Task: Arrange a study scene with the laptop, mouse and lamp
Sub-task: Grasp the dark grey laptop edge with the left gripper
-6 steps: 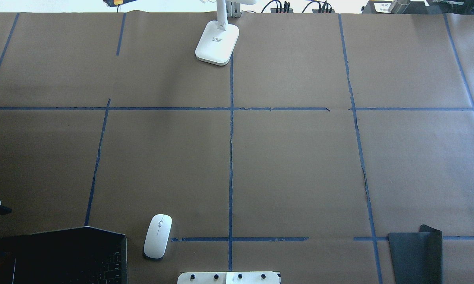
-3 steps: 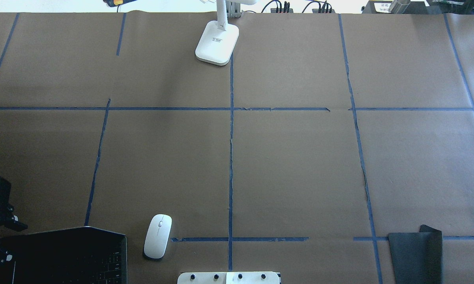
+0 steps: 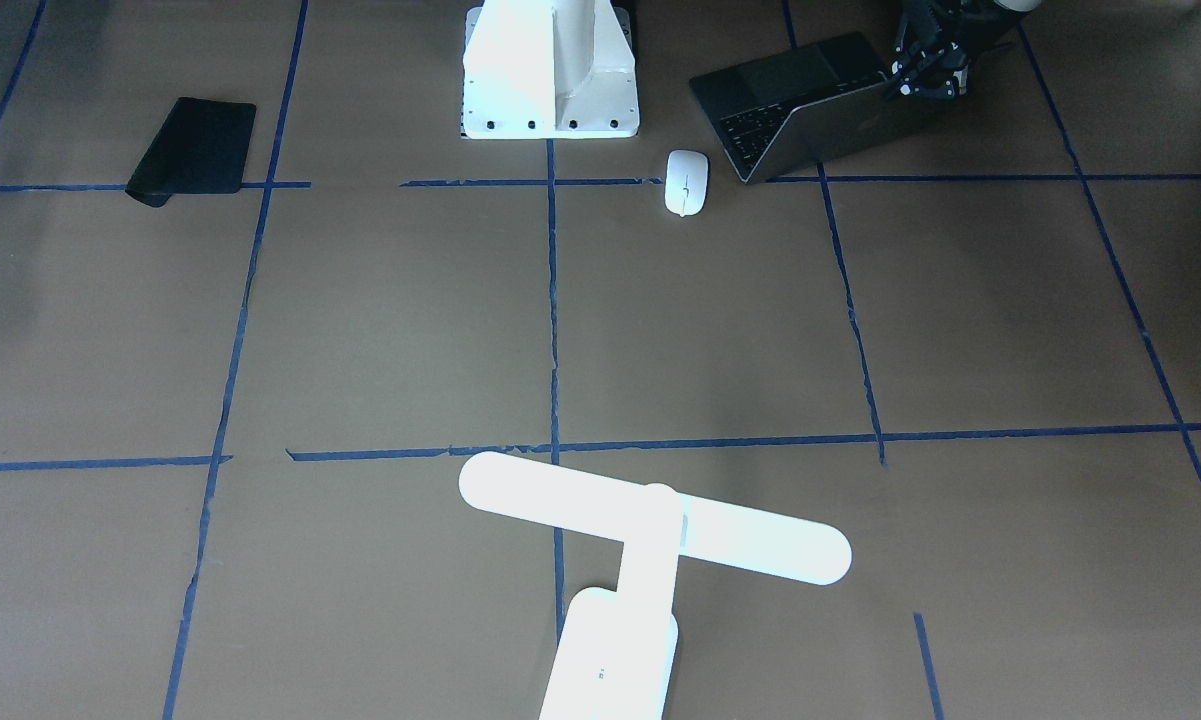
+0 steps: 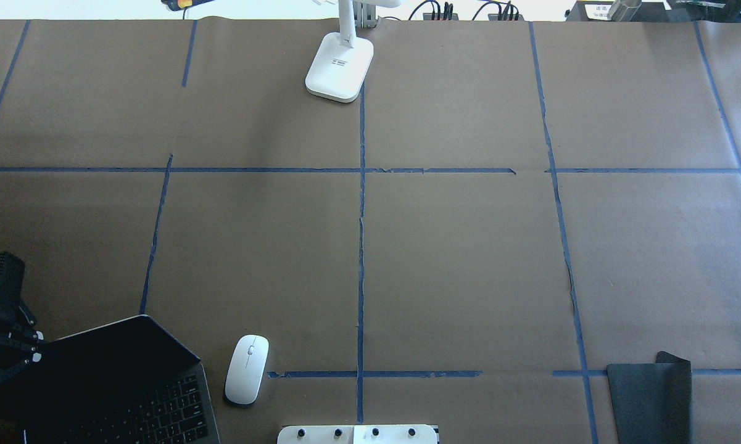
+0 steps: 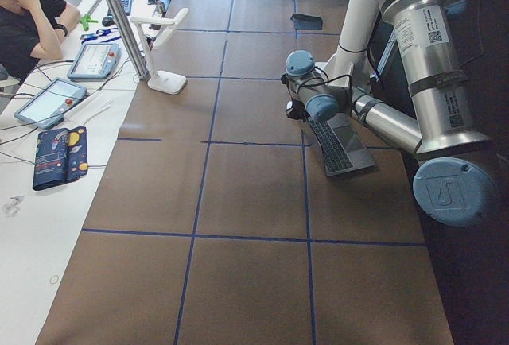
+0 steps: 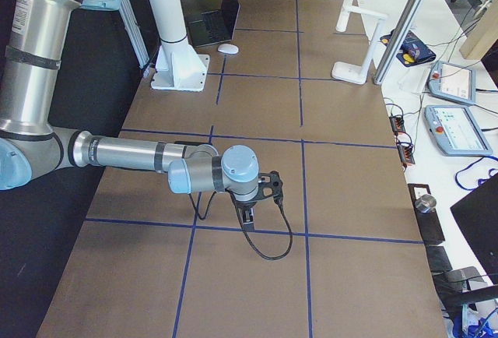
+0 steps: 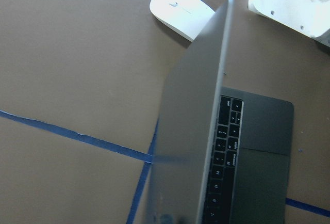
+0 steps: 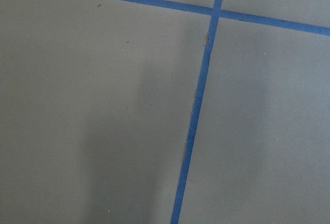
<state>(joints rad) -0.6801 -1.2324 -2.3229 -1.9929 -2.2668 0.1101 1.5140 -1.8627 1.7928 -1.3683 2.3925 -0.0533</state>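
1 laptop [image 4: 123,370] stands open at the near-left corner of the table [image 4: 469,259], with 1 mouse [image 4: 246,369] just beside it — 1 lamp [image 4: 339,65] stands at the far edge. The left gripper [image 3: 925,88] pinches the laptop's lid edge. The right gripper [image 6: 247,217] hovers over the table — it is spread wide open.

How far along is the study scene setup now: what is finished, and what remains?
Done: the laptop stands open. In hand: the left claw seems to grip its lid edge. Left: the mouse lies beside the laptop, the lamp stands at the table's far edge, and the right claw hangs apart from all three.
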